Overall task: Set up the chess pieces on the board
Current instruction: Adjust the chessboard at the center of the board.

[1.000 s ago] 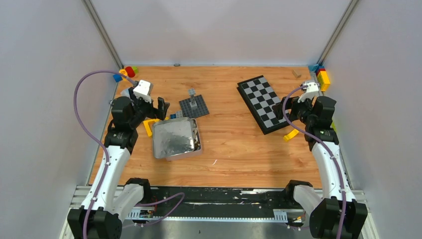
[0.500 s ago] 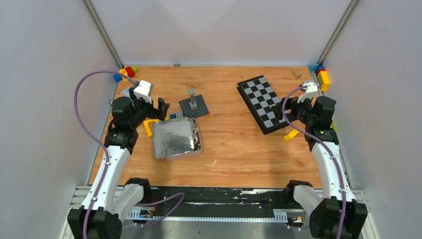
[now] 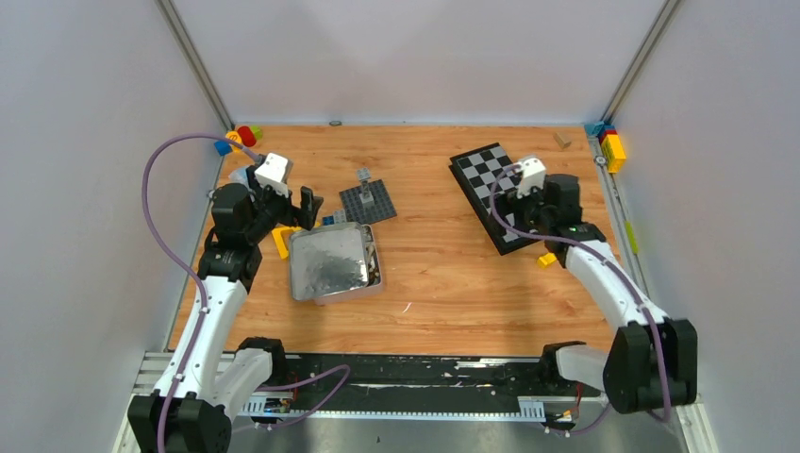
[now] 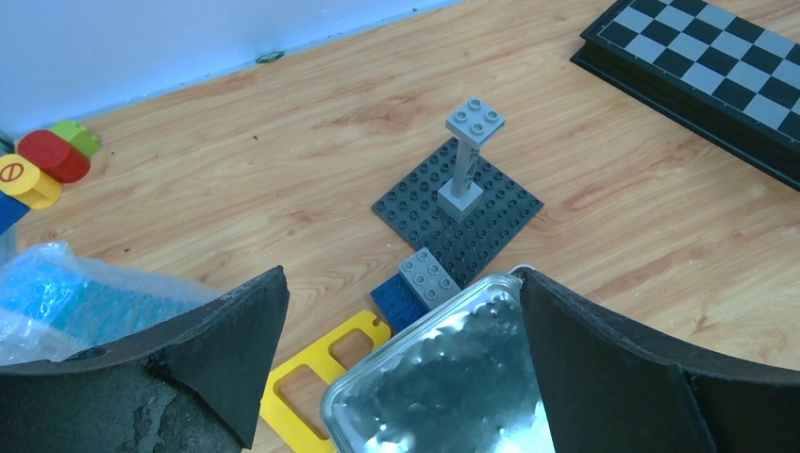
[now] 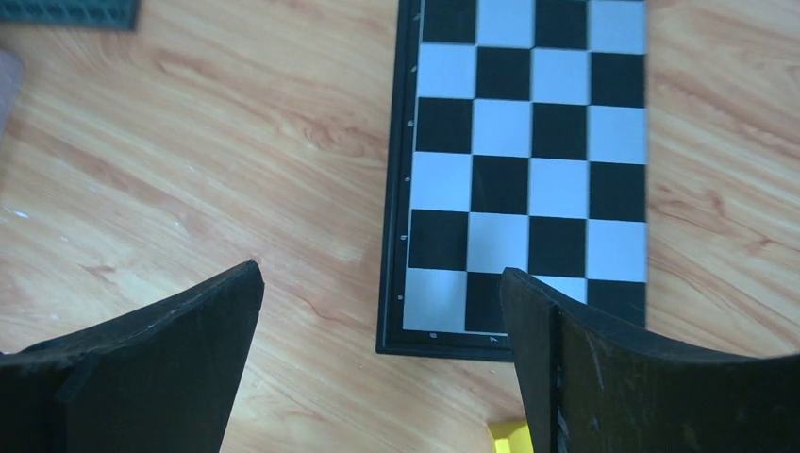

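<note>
board: near half hidden under right arm | tin: cut off by lower edge

Overhead rear view, wrist close-ups, board shared

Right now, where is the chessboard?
In the top view, the board lies on the right side of the table, toward the back, with the right gripper above its near edge.

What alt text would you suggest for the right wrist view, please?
A bare black-and-white chessboard lies on a wooden table, seen from above between the right arm's two black fingers, which are spread wide open and hold nothing. The corner of a yellow object shows at the bottom edge, just below the board.
</note>
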Robot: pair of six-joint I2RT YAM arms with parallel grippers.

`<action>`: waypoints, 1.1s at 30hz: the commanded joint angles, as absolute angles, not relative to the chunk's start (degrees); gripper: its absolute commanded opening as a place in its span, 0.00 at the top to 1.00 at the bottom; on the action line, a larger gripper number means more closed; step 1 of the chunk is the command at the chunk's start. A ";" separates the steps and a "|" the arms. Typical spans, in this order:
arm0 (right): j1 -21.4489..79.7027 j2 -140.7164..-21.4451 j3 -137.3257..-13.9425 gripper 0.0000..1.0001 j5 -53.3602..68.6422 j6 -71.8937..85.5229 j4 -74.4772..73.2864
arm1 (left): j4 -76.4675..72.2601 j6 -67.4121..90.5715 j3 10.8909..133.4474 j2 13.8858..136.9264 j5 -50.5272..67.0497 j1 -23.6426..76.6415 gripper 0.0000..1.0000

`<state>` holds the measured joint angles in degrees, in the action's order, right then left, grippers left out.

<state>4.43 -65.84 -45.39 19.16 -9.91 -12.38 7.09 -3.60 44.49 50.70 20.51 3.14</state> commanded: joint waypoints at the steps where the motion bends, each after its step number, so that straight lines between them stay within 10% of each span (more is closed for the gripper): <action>1: 12.13 -74.33 -49.72 0.02 3.94 -16.03 -12.92 | 6.22 -4.62 44.43 50.56 21.86 2.93 0.00; 13: 17.82 -88.79 -55.03 0.37 -8.63 -19.38 -15.47 | 6.01 -4.62 44.18 50.86 22.73 2.91 0.00; 33: 23.06 -95.76 -57.00 0.59 -19.63 -23.55 -14.18 | 5.75 -4.69 43.96 50.98 23.16 2.97 0.00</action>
<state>22.15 -94.85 -54.89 -15.64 -21.69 -15.79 7.44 -3.99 44.18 51.11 22.39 3.14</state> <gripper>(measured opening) 0.436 1.000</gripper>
